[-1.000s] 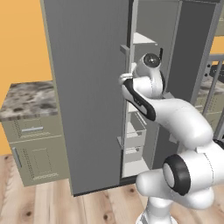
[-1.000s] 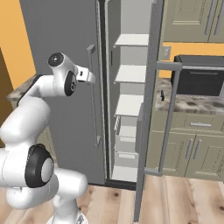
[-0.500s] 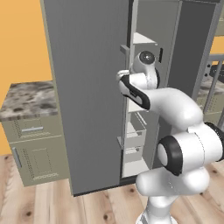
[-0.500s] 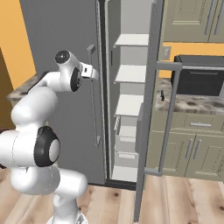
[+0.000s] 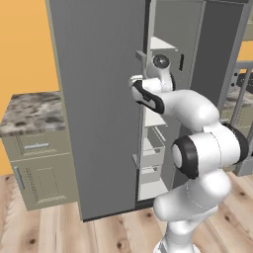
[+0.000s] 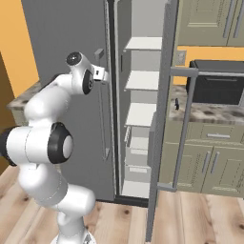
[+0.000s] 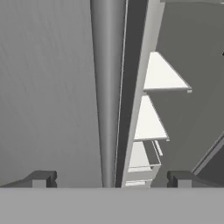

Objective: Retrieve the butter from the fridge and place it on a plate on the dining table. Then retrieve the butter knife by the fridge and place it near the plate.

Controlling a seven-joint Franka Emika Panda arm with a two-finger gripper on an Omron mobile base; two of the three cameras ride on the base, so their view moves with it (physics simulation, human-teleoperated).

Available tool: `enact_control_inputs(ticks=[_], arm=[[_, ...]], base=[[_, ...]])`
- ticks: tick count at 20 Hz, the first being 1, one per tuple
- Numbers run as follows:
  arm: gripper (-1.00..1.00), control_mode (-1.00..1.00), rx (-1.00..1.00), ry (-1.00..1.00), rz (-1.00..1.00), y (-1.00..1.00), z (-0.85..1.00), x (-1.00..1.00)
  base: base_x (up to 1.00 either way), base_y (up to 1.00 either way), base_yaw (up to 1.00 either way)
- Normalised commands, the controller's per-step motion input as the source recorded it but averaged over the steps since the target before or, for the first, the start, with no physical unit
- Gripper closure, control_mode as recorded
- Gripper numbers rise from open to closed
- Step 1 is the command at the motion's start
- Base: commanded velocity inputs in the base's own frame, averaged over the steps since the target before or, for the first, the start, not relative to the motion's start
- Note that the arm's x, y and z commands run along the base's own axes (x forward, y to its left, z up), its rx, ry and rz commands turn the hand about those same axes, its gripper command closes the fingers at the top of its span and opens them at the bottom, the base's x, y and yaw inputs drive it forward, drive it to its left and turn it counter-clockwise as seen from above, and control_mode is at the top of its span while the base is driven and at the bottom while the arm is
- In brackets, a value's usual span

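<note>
**Mia:** Left base view first. What is on the left?

**Ben:** A stone counter (image 5: 32,111) with green drawers (image 5: 39,168) under it. It is touching the side of the big grey fridge (image 5: 99,99). The fridge stands on the wood floor (image 5: 49,227), against the orange wall.

**Mia:** And the white arm (image 5: 192,108)?

**Ben:** It rises on the right and reaches up to the front of the fridge, near the edge of the shut left door.

**Mia:** What does the right base view show?

**Ben:** The claw (image 6: 105,75) is by the long handle (image 6: 105,114) of the shut left door, near its top. Next come the white shelves (image 6: 143,81) inside. Then the right door (image 6: 164,119), swung wide open. Past it sits a black microwave (image 6: 217,88).

**Mia:** Is the claw holding anything?

**Ben:** No. In the hand view the two tips (image 7: 41,178) are wide apart, with nothing pinched. The handle runs straight up between them, closer to the middle. Neither tip touches it. The shelves are to the right of the handle.
</note>
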Motion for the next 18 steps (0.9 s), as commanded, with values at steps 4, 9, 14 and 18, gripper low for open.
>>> enact_control_inputs(ticks=[4,9,14,18], arm=[[-1.0,-1.0,0.0,0.0,0.0,0.0,0.0,0.42],[-1.0,-1.0,0.0,0.0,0.0,0.0,0.0,0.37],[-1.0,-1.0,0.0,-0.04,0.0,0.0,-0.03,0.3],[-1.0,-1.0,0.0,-0.06,0.0,0.0,-0.03,0.33]], base=[[0.0,0.0,0.0],[0.0,0.0,0.0],[0.0,0.0,0.0],[0.0,0.0,0.0]])
